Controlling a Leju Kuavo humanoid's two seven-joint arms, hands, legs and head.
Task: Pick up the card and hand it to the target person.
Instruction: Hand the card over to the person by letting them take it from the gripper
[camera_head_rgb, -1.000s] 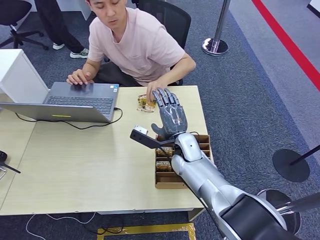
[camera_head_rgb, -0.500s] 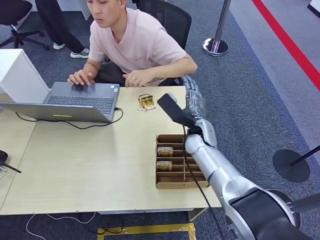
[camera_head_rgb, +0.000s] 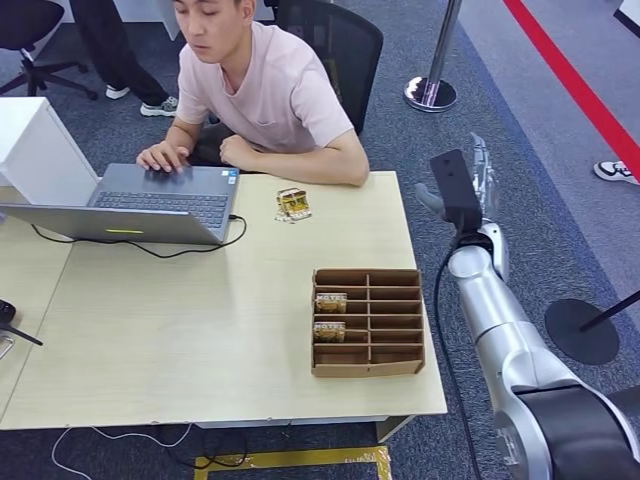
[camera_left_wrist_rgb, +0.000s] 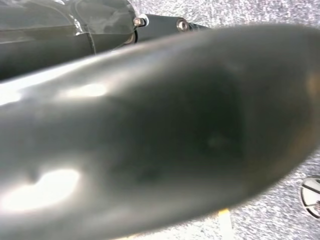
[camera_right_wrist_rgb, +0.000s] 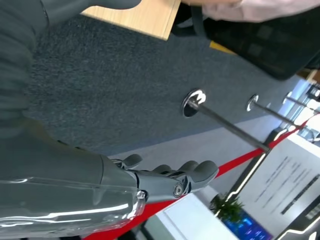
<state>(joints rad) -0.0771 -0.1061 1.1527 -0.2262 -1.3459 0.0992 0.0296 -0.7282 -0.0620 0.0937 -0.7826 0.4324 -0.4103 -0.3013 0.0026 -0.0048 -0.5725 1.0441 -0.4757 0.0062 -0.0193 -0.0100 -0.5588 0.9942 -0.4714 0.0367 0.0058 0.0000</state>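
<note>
A small pile of gold-brown cards (camera_head_rgb: 292, 204) lies on the wooden table (camera_head_rgb: 189, 330), just in front of the seated person (camera_head_rgb: 272, 90) in a pink shirt. My right hand (camera_head_rgb: 481, 172) is raised beyond the table's right edge, over the carpet. Its fingers (camera_right_wrist_rgb: 171, 180) are stretched out and hold nothing. The hand is well clear of the cards. In the left wrist view a large glossy grey part of my left hand (camera_left_wrist_rgb: 102, 22) shows, too blurred to tell how its fingers lie.
A brown cardboard divider box (camera_head_rgb: 392, 360) near the table's front right holds two more cards (camera_head_rgb: 330, 302). An open laptop (camera_head_rgb: 143, 205) with a cable sits at the left. Stanchion bases (camera_head_rgb: 430, 93) and a red floor line lie to the right.
My right hand swung from above the cards near the person out to the right, past the table edge. The person drew their hand off the cards and laid the forearm along the table.
</note>
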